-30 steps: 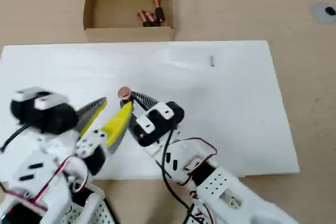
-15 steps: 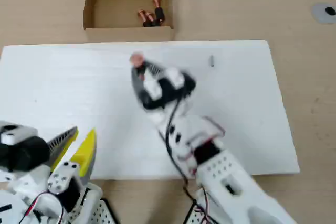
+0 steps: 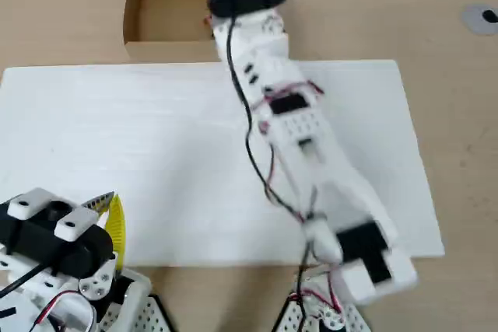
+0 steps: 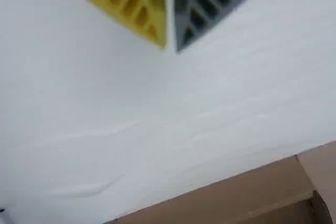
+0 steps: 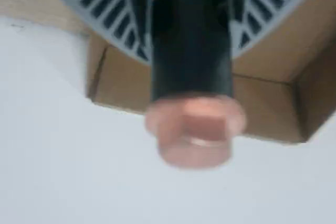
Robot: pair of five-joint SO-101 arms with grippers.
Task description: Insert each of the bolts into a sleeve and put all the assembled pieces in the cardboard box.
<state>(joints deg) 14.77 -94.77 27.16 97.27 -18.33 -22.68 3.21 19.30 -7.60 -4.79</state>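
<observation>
right claw (image 5: pixel 189 56) is clamped on the black sleeve (image 5: pixel 191 30), with the copper bolt (image 5: pixel 194 132) head poking out past the fingertips. The right arm (image 3: pixel 299 126) is stretched long across the white sheet (image 3: pixel 140 122), and its head sits at the right end of the cardboard box (image 3: pixel 134 13). Main risk is placement: from the wrist view the bolt head lines up with the box's near wall (image 5: pixel 262 111) and the sheet in front of it, and I can't tell whether the piece is past the rim. If the claw opens here, the piece could hit the wall and bounce onto the sheet or roll off to the tabletop (image 3: pixel 459 122). Second risk: the grip is on the sleeve only and nothing I can see retains the bolt. If the piece tips head-down or drops from height, the bolt could slide out and undo the assembly. Third risk: the arm is near full reach at the box's right side, so a small droop or overshoot could knock the wall and shift the box. I'd get clearly inside the rim and low before opening. left claw (image 4: pixel 170 43) is parked over the near-left of the sheet, nearly closed with just a slit between its fingers, holding nothing and out of the way
</observation>
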